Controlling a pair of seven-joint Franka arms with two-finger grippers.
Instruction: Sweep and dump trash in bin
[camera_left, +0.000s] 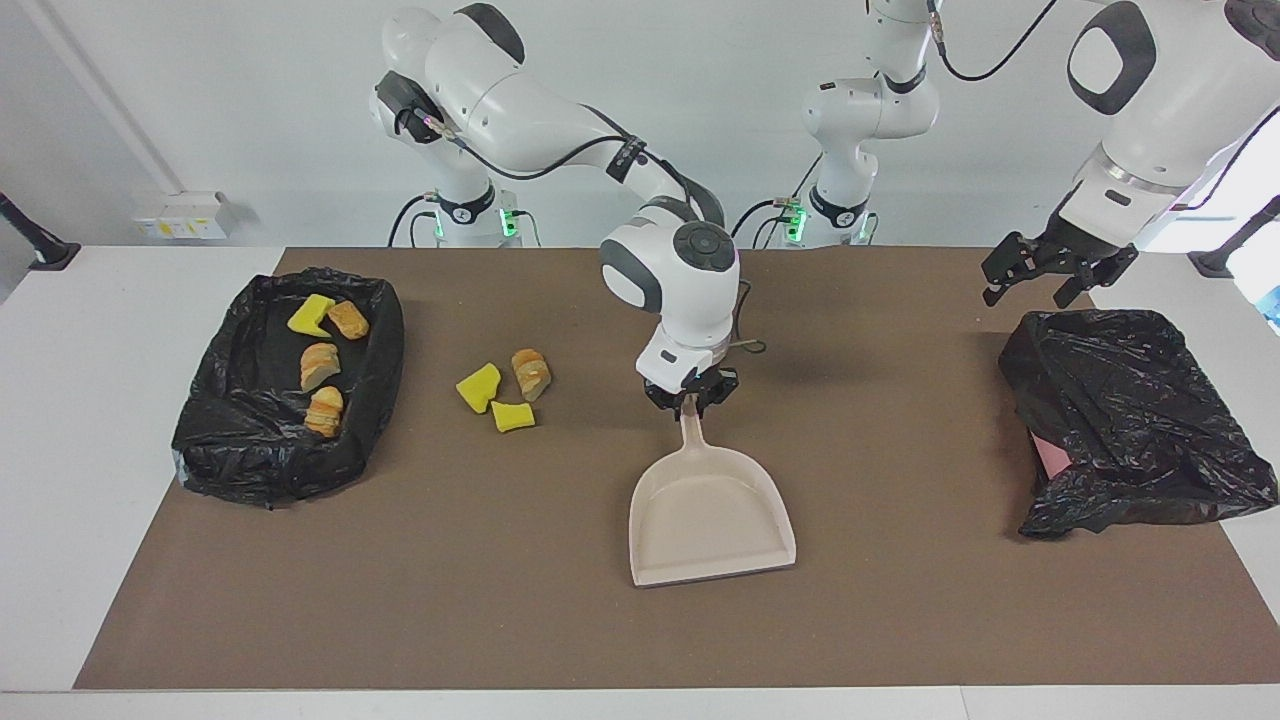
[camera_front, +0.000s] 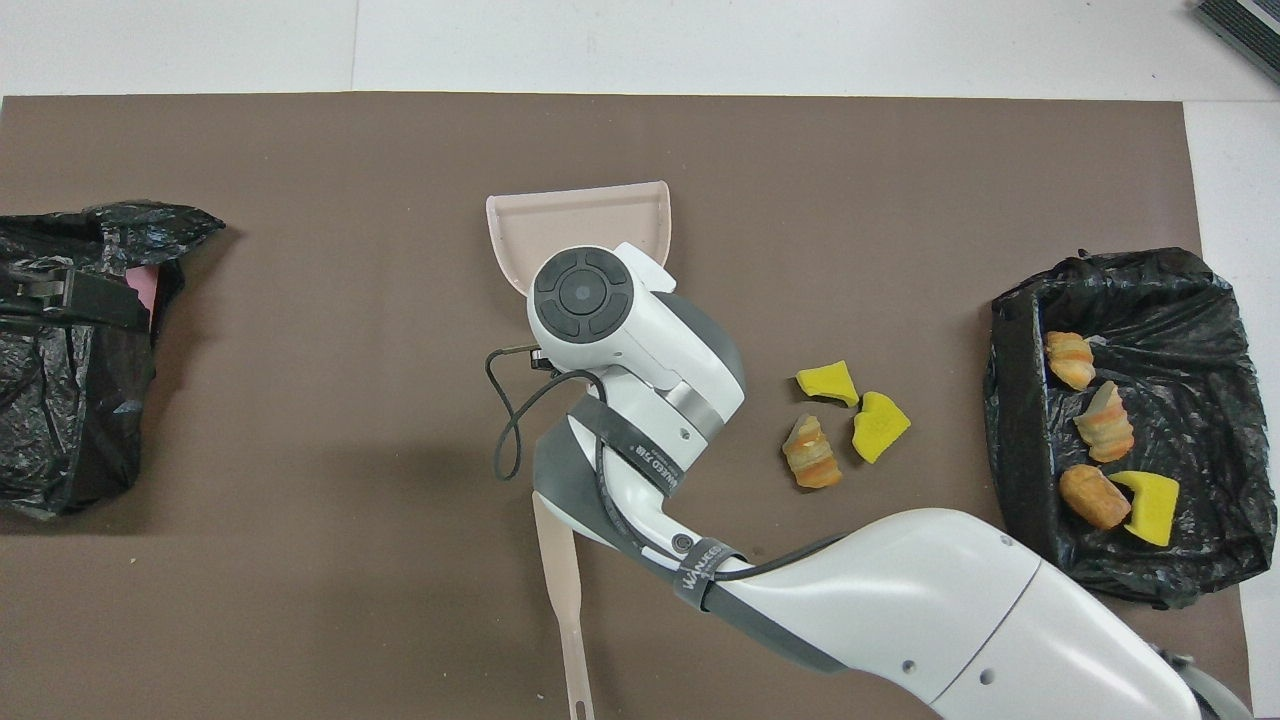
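Three pieces of trash lie on the brown mat: two yellow sponge chunks (camera_left: 479, 387) (camera_left: 513, 416) and a tan bread lump (camera_left: 531, 374). They also show in the overhead view (camera_front: 845, 415). Several more pieces (camera_left: 320, 365) lie in the black-bag-lined bin (camera_left: 200, 430) at the right arm's end. My right gripper (camera_left: 690, 398) is shut on the handle of the beige dustpan (camera_left: 710, 515), which rests flat mid-table with its mouth away from the robots. My left gripper (camera_left: 1050, 275) hangs open and empty over the black bag at the left arm's end.
A crumpled black bag (camera_left: 1130, 420) with something pink under it lies at the left arm's end. A narrow beige handle (camera_front: 562, 590) lies nearer to the robots than the dustpan, partly under the right arm. Its other end is hidden.
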